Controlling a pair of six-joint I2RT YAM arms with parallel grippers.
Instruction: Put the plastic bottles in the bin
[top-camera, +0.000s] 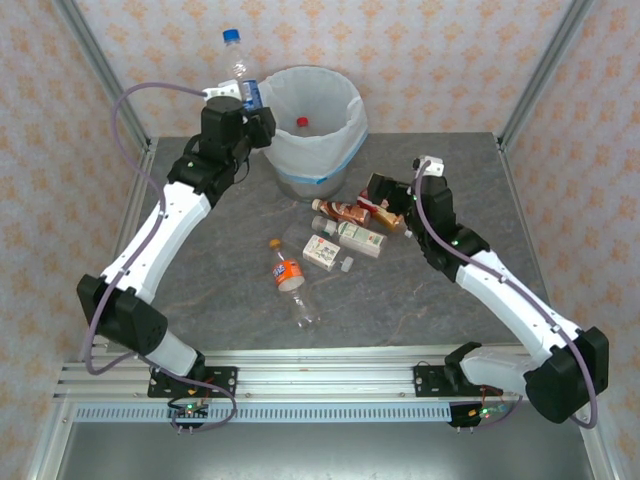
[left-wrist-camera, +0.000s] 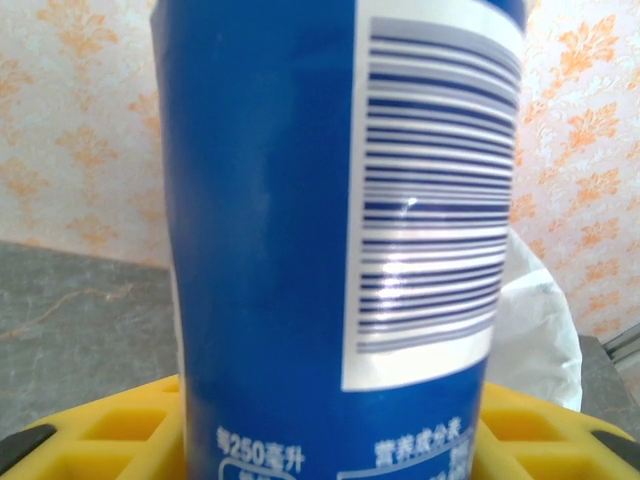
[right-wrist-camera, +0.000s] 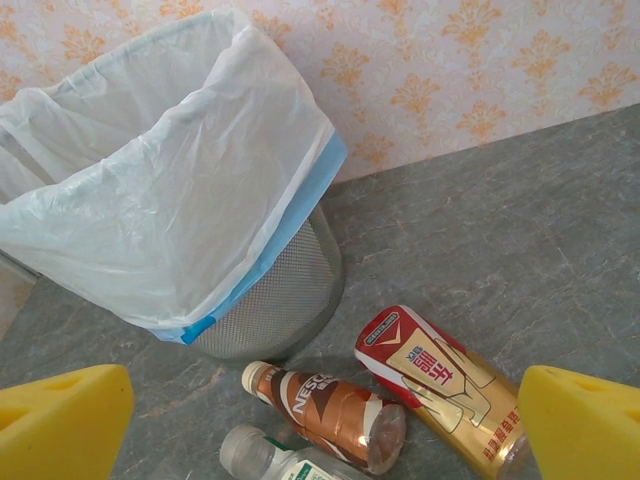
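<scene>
My left gripper (top-camera: 243, 102) is raised beside the bin's left rim and shut on a blue-labelled bottle (top-camera: 238, 70) with a blue cap, held upright. That bottle (left-wrist-camera: 300, 250) stands between the yellow pads (left-wrist-camera: 110, 430) in the left wrist view. The bin (top-camera: 312, 130) (right-wrist-camera: 150, 200) holds a red-capped bottle (top-camera: 302, 123). My right gripper (top-camera: 392, 205) (right-wrist-camera: 322, 428) hangs open above a red-gold bottle (right-wrist-camera: 440, 380), a brown bottle (right-wrist-camera: 330, 405) and a white-green bottle (right-wrist-camera: 290, 465), touching none. An orange-labelled bottle (top-camera: 291, 282) and a small white-green one (top-camera: 321, 252) lie mid-table.
A white cap (top-camera: 347, 265) sits on one of the lying bottles. Metal frame posts (top-camera: 105, 60) and patterned walls close in the grey table (top-camera: 200, 280) at the back and sides. The bin stands at the table's far middle.
</scene>
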